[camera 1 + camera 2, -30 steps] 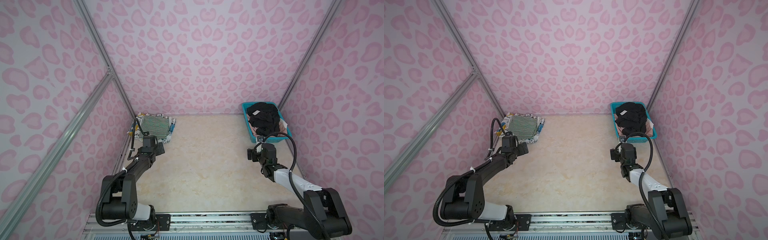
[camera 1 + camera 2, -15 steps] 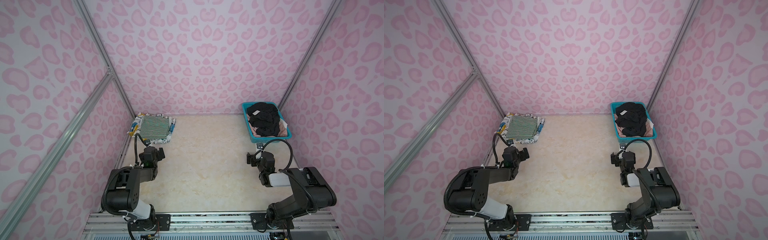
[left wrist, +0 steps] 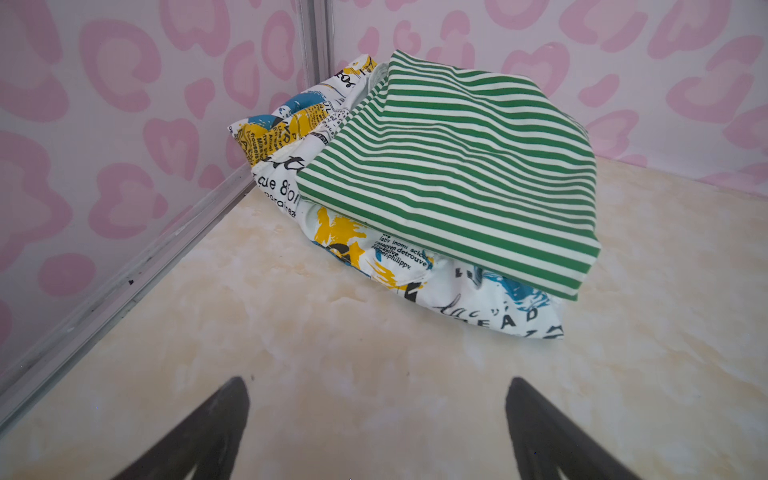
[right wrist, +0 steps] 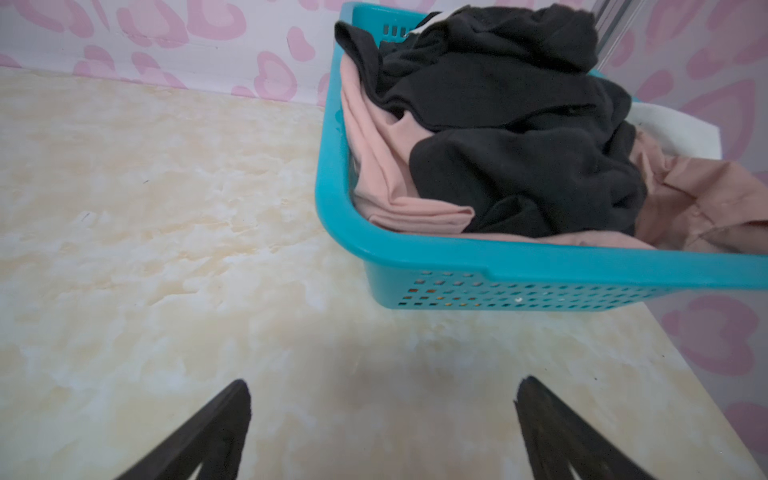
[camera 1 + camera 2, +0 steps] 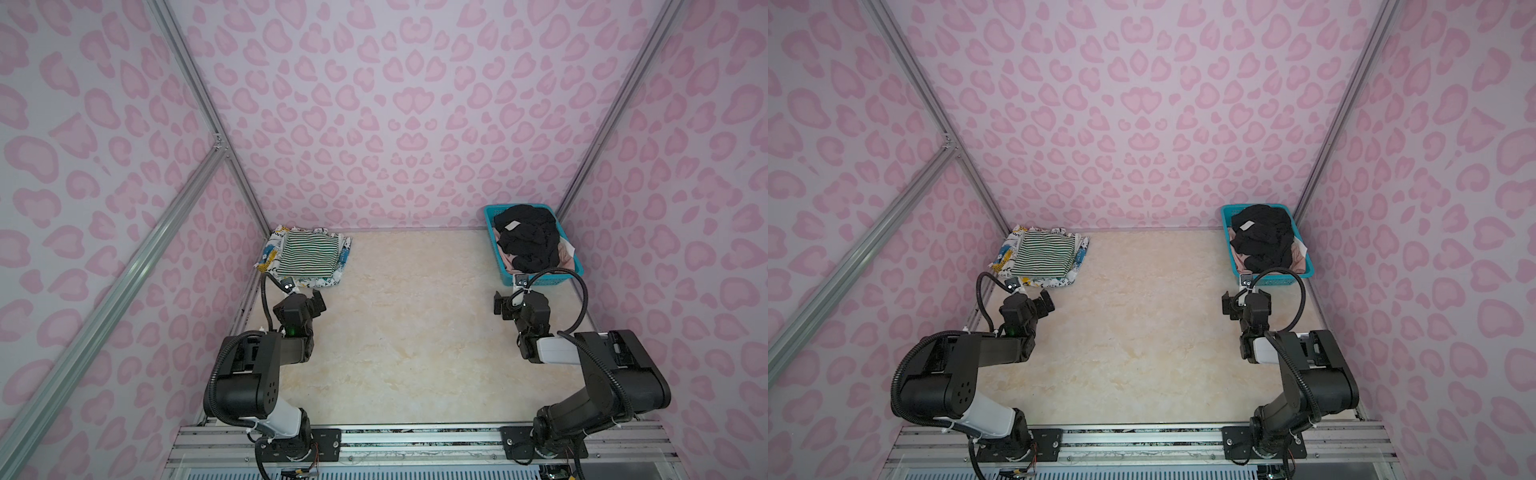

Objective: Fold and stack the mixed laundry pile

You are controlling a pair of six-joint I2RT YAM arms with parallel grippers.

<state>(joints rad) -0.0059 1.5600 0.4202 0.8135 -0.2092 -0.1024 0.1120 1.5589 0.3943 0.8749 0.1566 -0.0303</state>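
The left hand has its two dark fingers spread wide apart, with only bare desk between them and nothing held. In both top views it sits at about 9 o'clock on the desk, close to the left wall. Just beyond it at 12 o'clock, apart from the fingertips, is a folded stack. The green-and-white striped top lies flat and squared on the white printed garment, whose blue and yellow splashes and black lettering stick out around the lower edges. The stack fills the desk's 11 o'clock corner against the pink-patterned wall.

The right hand is likewise spread wide and holds nothing, with bare marbled desk showing between its fingers. In both top views it sits at about 3 o'clock. Near it, at roughly 1 o'clock and not touching, is the teal basket, pushed into the desk's far right corner. A crumpled black garment is heaped on top inside it. Under that, a pale pink garment is bunched against the near wall and spills over the rim on the right side. A bit of white cloth shows behind the black one.

The middle of the desk between the two arms has no garments on it.
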